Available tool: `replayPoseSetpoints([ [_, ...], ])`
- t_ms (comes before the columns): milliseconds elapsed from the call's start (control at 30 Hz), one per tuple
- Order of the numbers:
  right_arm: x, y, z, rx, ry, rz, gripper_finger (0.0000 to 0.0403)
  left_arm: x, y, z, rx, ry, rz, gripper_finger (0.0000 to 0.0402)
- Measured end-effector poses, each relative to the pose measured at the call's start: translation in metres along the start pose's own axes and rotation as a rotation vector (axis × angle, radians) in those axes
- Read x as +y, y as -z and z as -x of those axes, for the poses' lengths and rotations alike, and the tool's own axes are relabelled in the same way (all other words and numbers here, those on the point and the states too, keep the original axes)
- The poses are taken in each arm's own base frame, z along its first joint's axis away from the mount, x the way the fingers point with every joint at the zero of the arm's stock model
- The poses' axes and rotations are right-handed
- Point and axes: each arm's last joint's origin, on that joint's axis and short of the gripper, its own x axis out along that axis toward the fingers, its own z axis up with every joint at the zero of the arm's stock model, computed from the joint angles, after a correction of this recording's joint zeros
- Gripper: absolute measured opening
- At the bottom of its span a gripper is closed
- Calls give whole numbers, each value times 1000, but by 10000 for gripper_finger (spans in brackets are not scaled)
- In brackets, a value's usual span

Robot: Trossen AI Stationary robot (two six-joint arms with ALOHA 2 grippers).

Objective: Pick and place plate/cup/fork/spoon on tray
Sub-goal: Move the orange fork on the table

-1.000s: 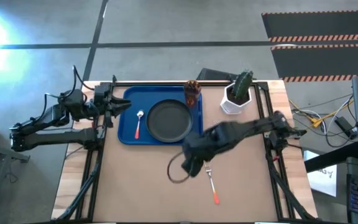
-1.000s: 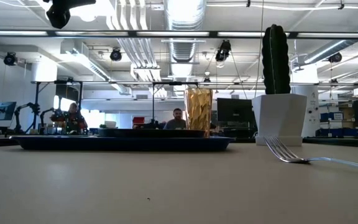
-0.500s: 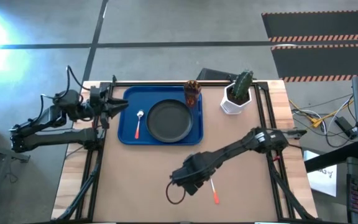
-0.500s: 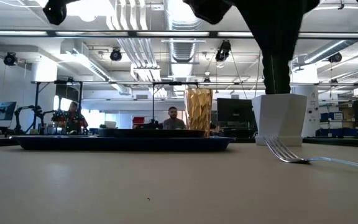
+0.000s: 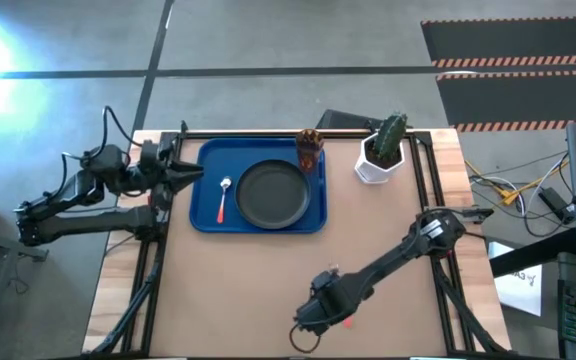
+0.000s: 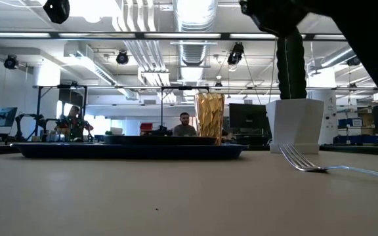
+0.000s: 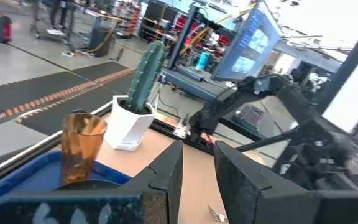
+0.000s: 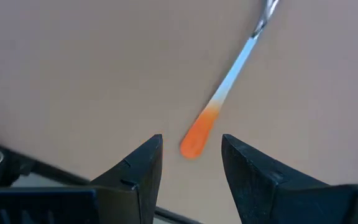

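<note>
Fork [image 8: 225, 93] lies bare on the table, orange handle end between the right gripper's [image 8: 191, 163] parted, empty fingers, arm stretched toward lower centre.

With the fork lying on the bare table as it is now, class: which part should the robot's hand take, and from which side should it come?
Probably the orange handle end of the fork, from straight above. The fork lies flat on the table, so only a top-down pinch across the narrow handle seems workable. The right hand is already open above that end. The tines are thin and low, a poorer hold.
</note>
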Motion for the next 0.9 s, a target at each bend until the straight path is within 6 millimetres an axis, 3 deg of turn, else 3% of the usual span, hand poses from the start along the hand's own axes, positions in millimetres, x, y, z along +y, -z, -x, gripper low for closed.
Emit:
replayPoseSetpoints([
  [267, -18, 1, -33, -17, -13, -109, 155, -1, 0, 0, 11, 34, 0, 74],
  [600, -26, -14, -63, -148, -237, -228, 155, -1, 1, 1, 14, 36, -8, 74],
  [700, -30, -16, -66, -151, -226, -233, 155, 0, 3, 2, 38, 27, -5, 74],
  [900, -31, -18, -43, -224, -274, -219, 155, 0, 5, 2, 55, 21, 3, 74],
])
